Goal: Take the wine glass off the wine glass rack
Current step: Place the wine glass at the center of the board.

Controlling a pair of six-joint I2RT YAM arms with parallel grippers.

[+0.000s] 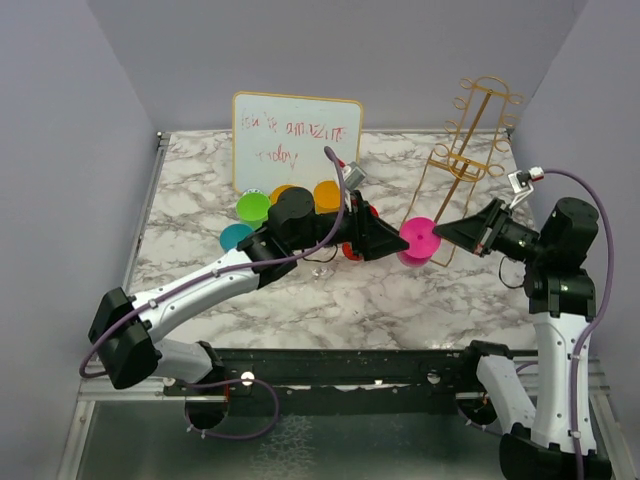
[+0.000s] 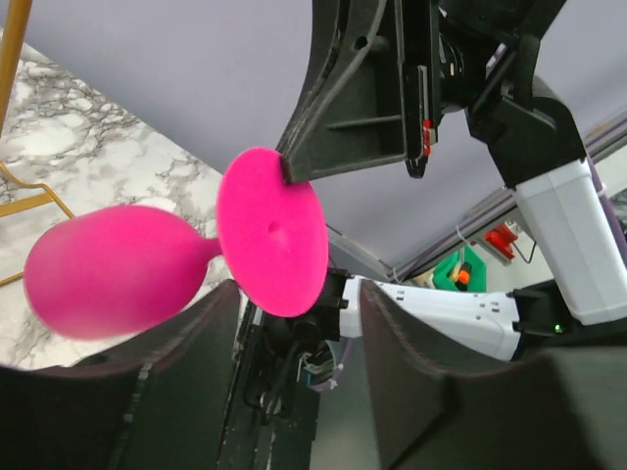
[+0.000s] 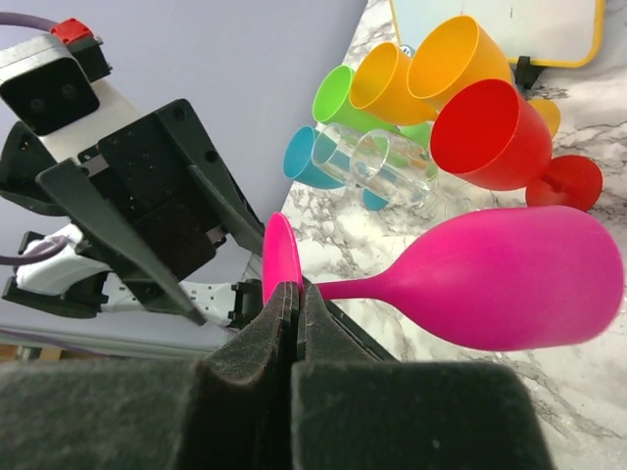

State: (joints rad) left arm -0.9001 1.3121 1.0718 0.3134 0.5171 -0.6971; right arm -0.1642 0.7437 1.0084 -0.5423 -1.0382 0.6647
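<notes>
Right gripper (image 3: 297, 294) on wine glass (image 3: 509, 279) foot; left gripper (image 3: 232, 274) opposite; cups (image 3: 490, 132) behind.

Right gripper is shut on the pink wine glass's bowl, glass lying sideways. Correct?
No: the right gripper is shut on the foot of the pink wine glass, not its bowl. The glass is upside down, not sideways. The right wrist view shows this.

The left claw (image 1: 395, 241) and right claw (image 1: 441, 233) flank the pink glass (image 1: 418, 240); the rack (image 1: 462, 163) stands just behind. Cups (image 1: 252, 207) crowd the table (image 1: 400, 300) before the whiteboard (image 1: 296, 140). Near edge lies bare.
</notes>
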